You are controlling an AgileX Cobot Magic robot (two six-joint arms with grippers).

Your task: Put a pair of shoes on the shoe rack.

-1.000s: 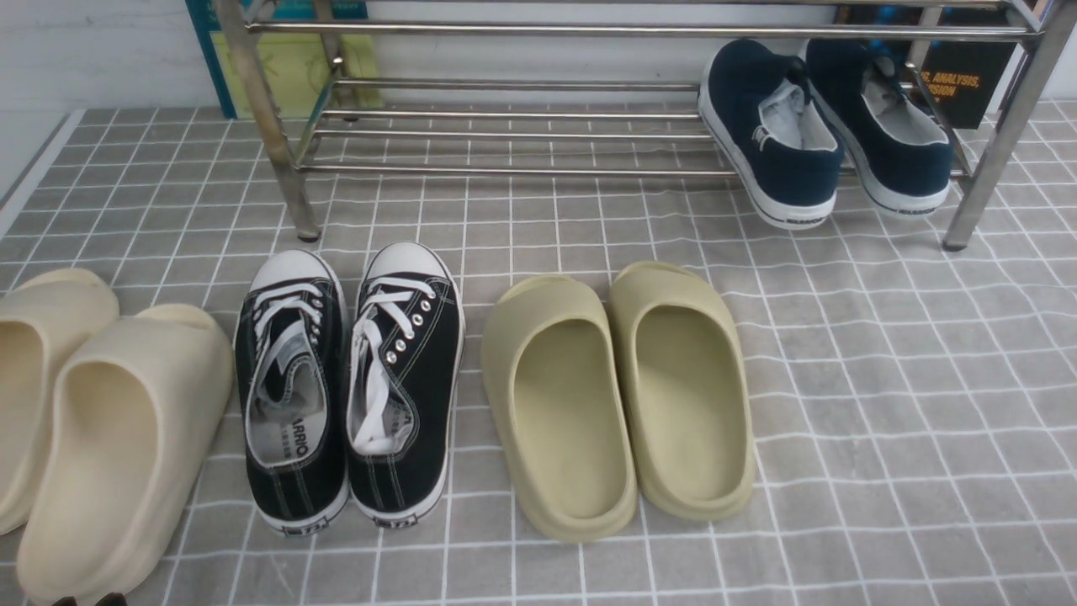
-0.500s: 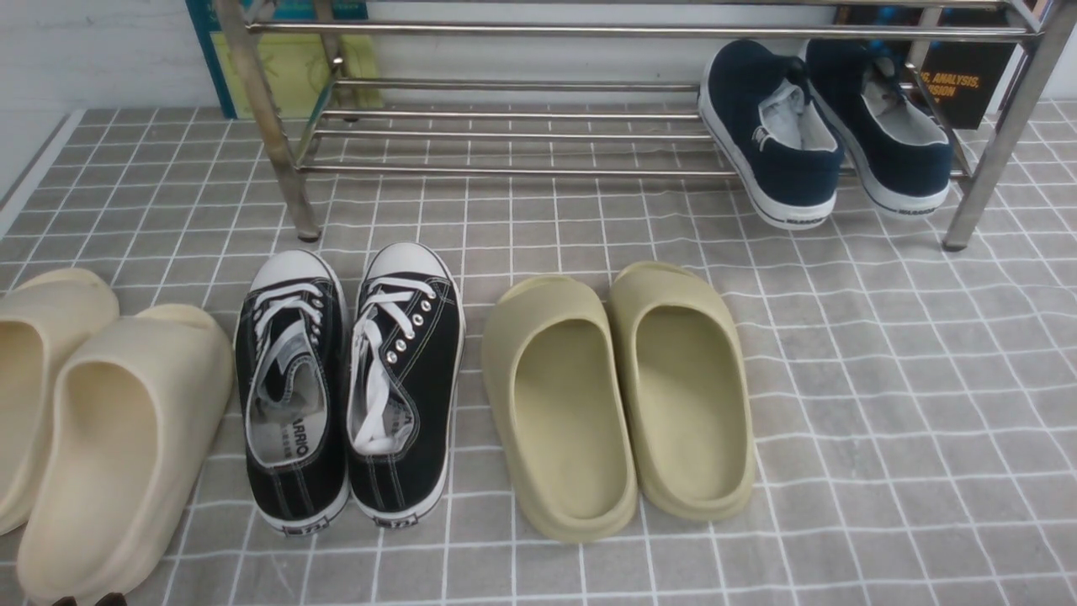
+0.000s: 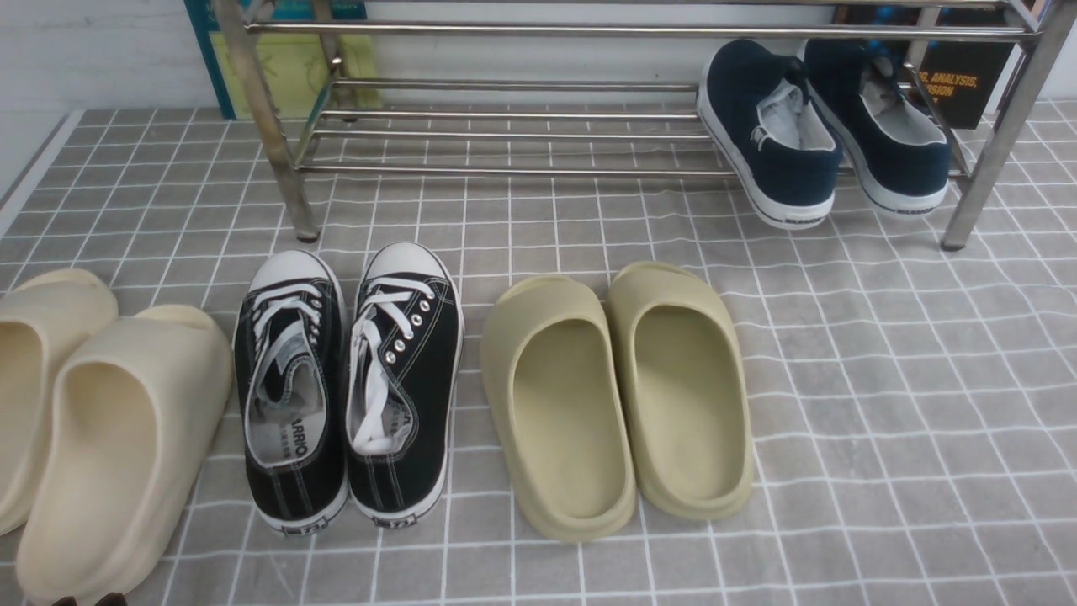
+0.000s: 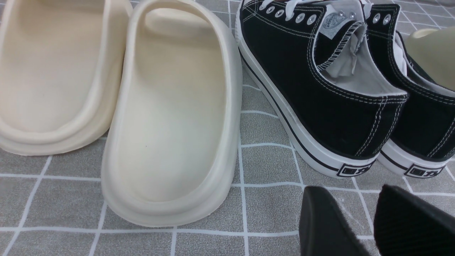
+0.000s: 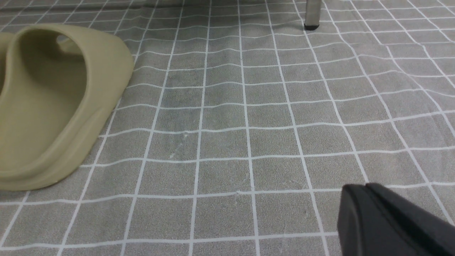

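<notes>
- My left gripper [image 4: 373, 199] hangs low over the grey checked cloth [image 5: 227, 117]; its two black fingers [image 4: 327, 220] stand apart with a gap between them; nothing is held between them
- Just ahead of it, in the left wrist view, sit the heels of the black lace-up sneakers [image 4: 320, 89], and beside those the cream slippers [image 4: 170, 117]; I touch neither
- My right gripper [image 5: 368, 186] has its fingers pressed together, holding nothing; it hovers over bare cloth, with one olive slipper [image 5: 53, 106] off to the side and a rack leg [image 5: 312, 14] farther ahead
- The pair of navy shoes [image 3: 829, 126] lies on the lower bars of the shoe rack [image 3: 505, 135], at its right end; the two sit side by side, toes toward the wall, heels tipped down over the front bar
- In the front view the black sneakers [image 3: 349, 387] and the olive slippers [image 3: 618, 396] stand on the cloth in front of the rack, well apart from the navy pair
</notes>
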